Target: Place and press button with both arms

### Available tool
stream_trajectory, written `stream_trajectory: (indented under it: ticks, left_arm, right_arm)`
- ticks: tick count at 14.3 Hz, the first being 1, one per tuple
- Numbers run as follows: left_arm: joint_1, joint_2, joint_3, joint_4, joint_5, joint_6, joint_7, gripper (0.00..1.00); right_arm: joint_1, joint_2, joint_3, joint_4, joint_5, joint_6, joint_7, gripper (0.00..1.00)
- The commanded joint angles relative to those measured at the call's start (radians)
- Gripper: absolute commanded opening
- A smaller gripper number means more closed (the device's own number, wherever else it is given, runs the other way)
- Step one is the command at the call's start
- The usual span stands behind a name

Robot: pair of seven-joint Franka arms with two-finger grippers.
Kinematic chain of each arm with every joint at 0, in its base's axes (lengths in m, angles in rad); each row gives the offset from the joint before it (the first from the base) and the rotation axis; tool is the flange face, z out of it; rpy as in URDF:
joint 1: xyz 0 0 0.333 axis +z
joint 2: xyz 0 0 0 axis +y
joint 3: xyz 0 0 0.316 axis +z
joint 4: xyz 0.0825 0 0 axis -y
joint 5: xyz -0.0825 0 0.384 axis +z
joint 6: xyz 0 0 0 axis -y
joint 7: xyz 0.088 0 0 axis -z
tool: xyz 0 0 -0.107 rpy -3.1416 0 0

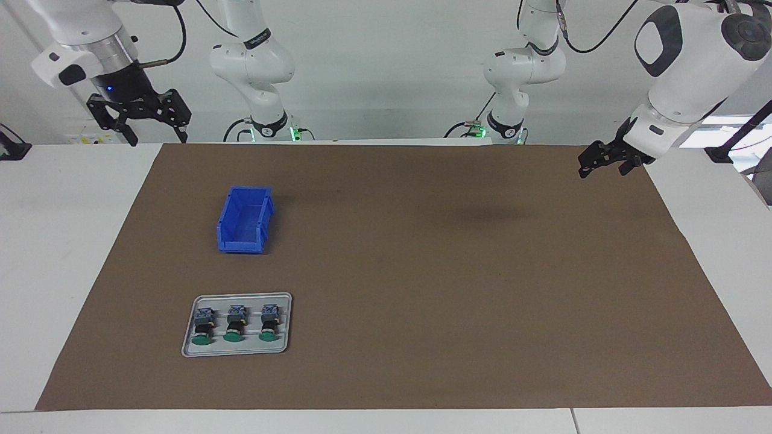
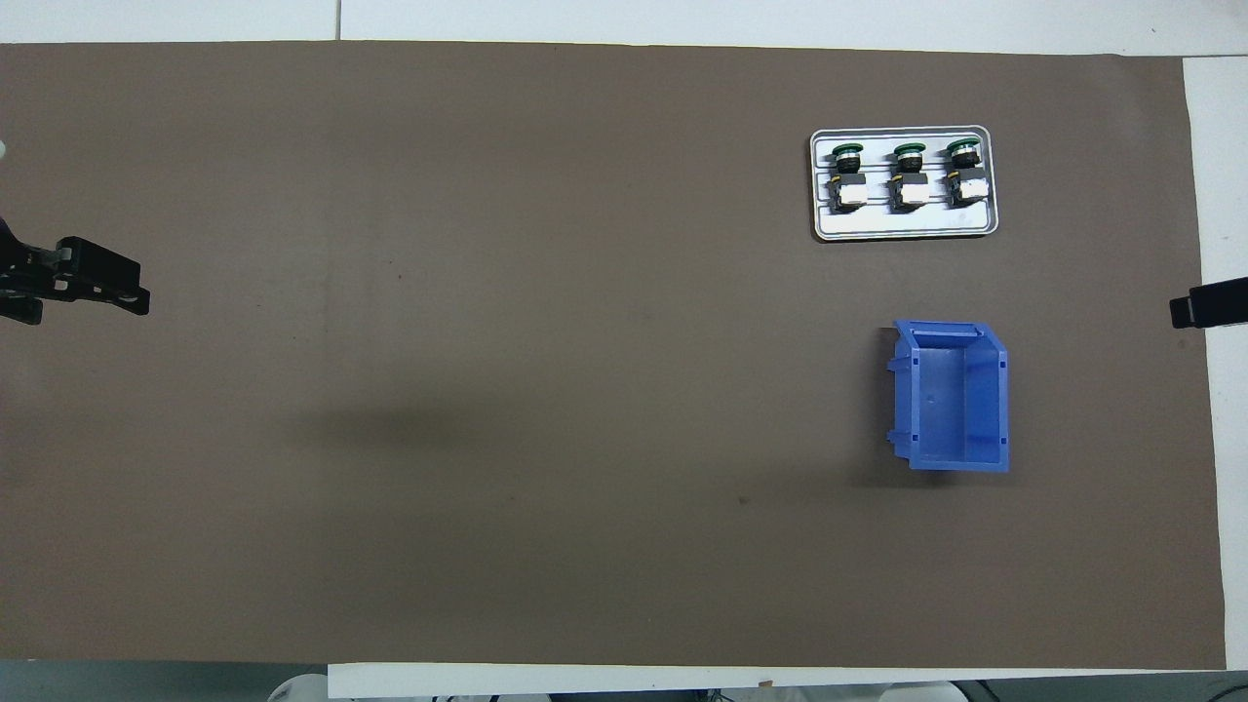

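Three green-capped buttons (image 1: 233, 326) (image 2: 909, 175) lie side by side in a small silver tray (image 1: 241, 352) (image 2: 907, 230), toward the right arm's end of the table. High over the white tabletop at that end hangs my right gripper (image 1: 157, 138), open and empty. In the overhead view only one of its fingertips (image 2: 1194, 308) shows at the edge. My left gripper (image 1: 601, 172) (image 2: 93, 304) hovers over the brown mat's edge at the left arm's end, also open with nothing in it. Both grippers are well away from the buttons.
A blue open bin (image 1: 244, 220) (image 2: 955, 395) stands on the brown mat (image 1: 422, 271), nearer to the robots than the tray. White tabletop borders the mat at both ends.
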Motion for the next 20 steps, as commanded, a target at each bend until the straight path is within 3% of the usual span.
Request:
stream_trajectory:
  ticks: [1, 4, 9, 20]
  left_arm:
    - [0.006, -0.02, -0.003, -0.022, 0.003, 0.014, 0.009, 1.0]
    - [0.006, -0.02, -0.003, -0.022, 0.003, 0.012, 0.009, 1.0]
    - [0.006, -0.02, -0.003, -0.022, 0.003, 0.014, 0.009, 1.0]
    - [0.006, -0.02, -0.003, -0.022, 0.003, 0.012, 0.008, 1.0]
  right_arm:
    - [-0.01, -0.017, 0.004, -0.018, 0.019, -0.009, -0.024, 0.99]
    - [-0.01, -0.04, 0.002, -0.079, 0.024, 0.009, -0.083, 0.99]
    - [0.018, -0.025, 0.018, -0.199, 0.025, 0.257, -0.049, 0.98]
    - [0.142, 0.248, 0.019, -0.193, 0.025, 0.662, 0.163, 0.96]
